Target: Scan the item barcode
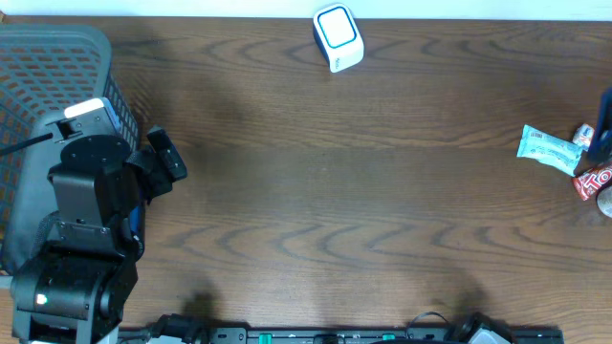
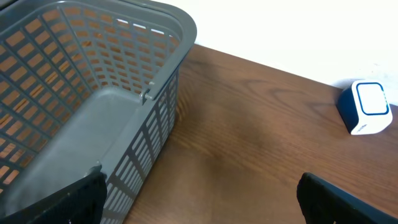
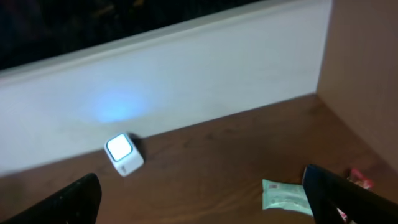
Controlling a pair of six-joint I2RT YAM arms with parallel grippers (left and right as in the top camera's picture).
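Note:
The white scanner with a blue-ringed face (image 1: 338, 38) stands at the table's far edge; it also shows in the left wrist view (image 2: 367, 107) and, glowing, in the right wrist view (image 3: 124, 154). A pale blue packet (image 1: 548, 150) (image 3: 286, 196) lies flat at the far right, with a red packet (image 1: 593, 179) (image 3: 359, 179) beside it. My left gripper (image 1: 163, 158) (image 2: 200, 186) hangs open and empty beside the basket. Above bare wood, the right gripper (image 3: 200, 193) is open too, its right finger (image 3: 348, 199) near the pale packet. No part of that gripper shows in the overhead view.
A grey slatted basket (image 1: 57, 57) (image 2: 124, 62) fills the far left corner, partly under the left arm. A dark upright object (image 1: 604, 124) stands at the right edge by the packets. A white wall (image 3: 186, 81) backs the table.

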